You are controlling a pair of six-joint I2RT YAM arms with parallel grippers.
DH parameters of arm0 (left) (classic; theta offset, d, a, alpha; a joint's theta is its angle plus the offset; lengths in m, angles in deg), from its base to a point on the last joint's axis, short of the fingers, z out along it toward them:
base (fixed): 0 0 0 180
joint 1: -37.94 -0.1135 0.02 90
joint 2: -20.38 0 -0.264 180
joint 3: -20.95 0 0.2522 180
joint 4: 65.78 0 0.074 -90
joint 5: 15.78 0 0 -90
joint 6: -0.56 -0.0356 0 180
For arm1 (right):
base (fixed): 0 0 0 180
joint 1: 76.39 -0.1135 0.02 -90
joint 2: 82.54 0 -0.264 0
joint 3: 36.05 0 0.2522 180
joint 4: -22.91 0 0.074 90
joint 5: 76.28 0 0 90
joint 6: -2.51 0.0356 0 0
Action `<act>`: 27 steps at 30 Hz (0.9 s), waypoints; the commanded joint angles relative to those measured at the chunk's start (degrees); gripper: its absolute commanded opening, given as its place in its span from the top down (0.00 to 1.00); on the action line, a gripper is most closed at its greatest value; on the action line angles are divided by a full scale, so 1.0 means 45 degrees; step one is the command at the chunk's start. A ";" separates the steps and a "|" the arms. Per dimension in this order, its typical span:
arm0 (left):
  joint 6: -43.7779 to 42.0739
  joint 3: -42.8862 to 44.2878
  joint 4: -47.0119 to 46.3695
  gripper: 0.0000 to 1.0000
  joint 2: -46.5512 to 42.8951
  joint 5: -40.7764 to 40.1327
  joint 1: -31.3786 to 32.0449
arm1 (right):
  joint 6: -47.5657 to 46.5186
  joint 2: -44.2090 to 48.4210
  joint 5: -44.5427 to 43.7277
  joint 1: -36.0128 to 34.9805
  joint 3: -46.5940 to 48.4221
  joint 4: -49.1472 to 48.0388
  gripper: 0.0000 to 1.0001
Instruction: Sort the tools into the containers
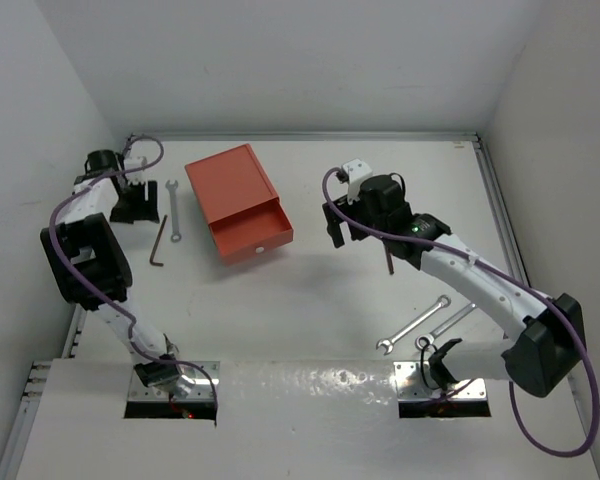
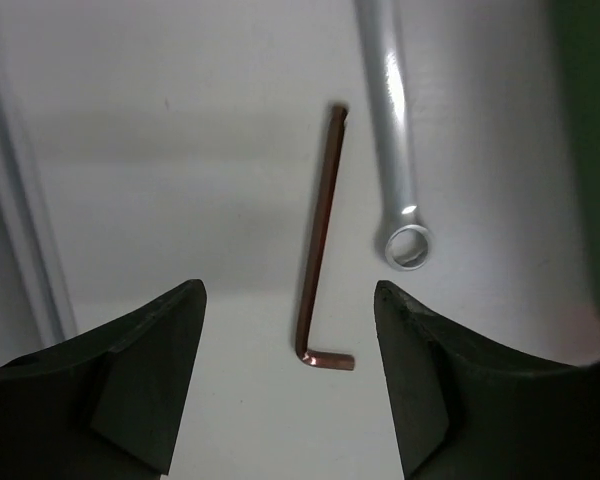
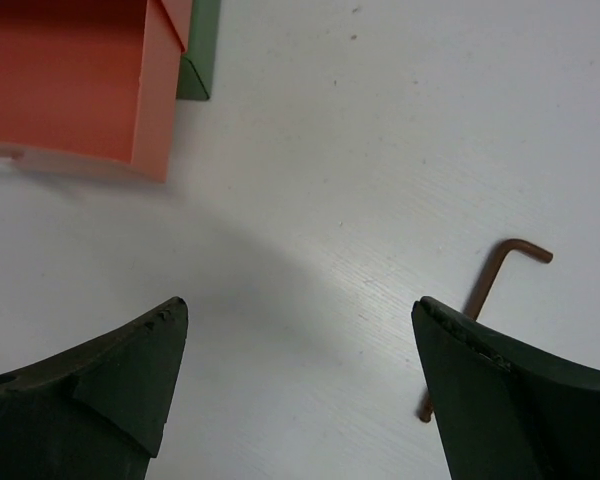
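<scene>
The dark fingers [image 2: 145,380] of the left hand [image 2: 287,292] sit closest in the left wrist view. They are spread wide with nothing pinched between them. Beyond them on the white counter [image 2: 160,160] lies the first hex key [image 2: 318,240], thin and reddish-brown. Its long shaft runs away from the camera and its short leg bends toward the finger on the view's right. As seen it sits in the gap and touches neither finger. Just beside it, but apart, lies the silver wrench [image 2: 390,120], ring end toward the camera.

The right hand [image 3: 300,305] is likewise spread and holds nothing, with bare counter between its fingers. The second hex key [image 3: 482,295] lies flat near the finger on the view's right, and that finger's tip hides a middle stretch of the long shaft. At the upper left of that view is a corner of the orange-red upper drawer [image 3: 70,90], with a sliver of the dark green lower drawer [image 3: 202,50] behind it.

From above, the box [image 1: 225,180] stands toward the far side of the counter. Its upper drawer is pulled out toward the arms, and the white knob [image 1: 261,250] is on its front. The first hex key and silver wrench lie between the box and the left hand, and the right hand is near the open drawer's right side. By the right arm's base lie the open-end wrench [image 1: 412,327] and the slim wrench [image 1: 448,325], both slanted and close together. I cannot tell whether they touch.
</scene>
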State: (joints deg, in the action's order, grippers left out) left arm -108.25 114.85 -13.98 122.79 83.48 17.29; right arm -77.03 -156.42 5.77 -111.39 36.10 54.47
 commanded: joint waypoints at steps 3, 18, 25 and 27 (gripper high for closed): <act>-0.1425 -0.1009 -0.0521 0.35 0.0619 0.0288 -0.0511 | 0.0098 -0.0397 0.0633 0.0083 -0.0143 0.0185 0.10; -0.2128 -0.3139 -0.2593 0.50 0.1402 -0.1703 0.0542 | 0.0430 -0.0241 0.0203 0.0083 -0.0749 0.0087 0.12; -0.1700 -0.3163 -0.2266 0.93 0.2141 -0.1589 0.0565 | 0.0488 0.0168 0.0008 0.0064 -0.0983 0.0028 0.13; -0.1465 -0.2945 -0.1971 1.00 0.2378 -0.1160 0.0350 | 0.0527 0.0247 -0.0187 0.0083 -0.1042 -0.0031 0.13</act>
State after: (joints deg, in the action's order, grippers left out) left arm -116.05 102.13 -23.81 128.21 76.94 20.24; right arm -75.59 -157.78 6.54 -111.35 31.89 56.02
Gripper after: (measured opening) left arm 0.032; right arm 0.872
